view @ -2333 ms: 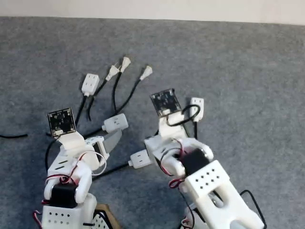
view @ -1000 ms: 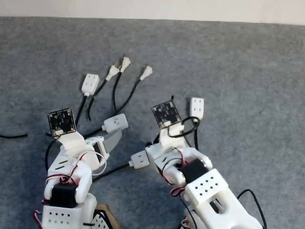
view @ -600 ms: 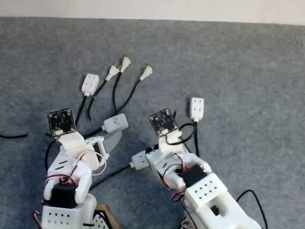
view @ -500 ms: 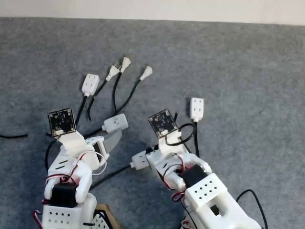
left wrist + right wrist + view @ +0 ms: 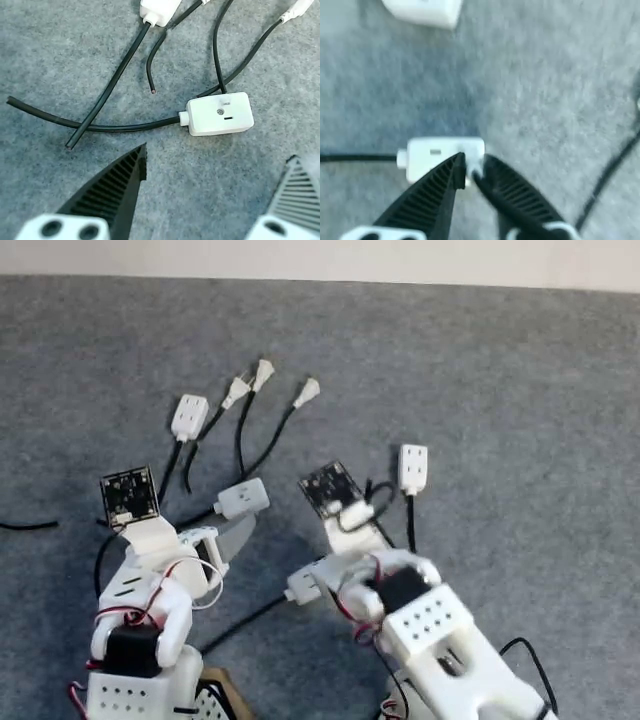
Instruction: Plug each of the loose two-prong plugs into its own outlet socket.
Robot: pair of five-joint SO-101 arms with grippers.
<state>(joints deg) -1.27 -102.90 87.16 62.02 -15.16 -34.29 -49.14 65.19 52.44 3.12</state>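
Grey carpet (image 5: 520, 390); four sockets (image 5: 241, 498); four plugs (image 5: 307, 392); left tool (image 5: 217, 153) apart; right tool (image 5: 473, 160) around a plug at one socket (image 5: 432, 152).

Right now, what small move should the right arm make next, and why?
Probably open to let go of the plug at the near socket and back away. The right gripper is around the plug at that socket's end, while the other three plugs lie apart from it farther out on the carpet, none inserted.
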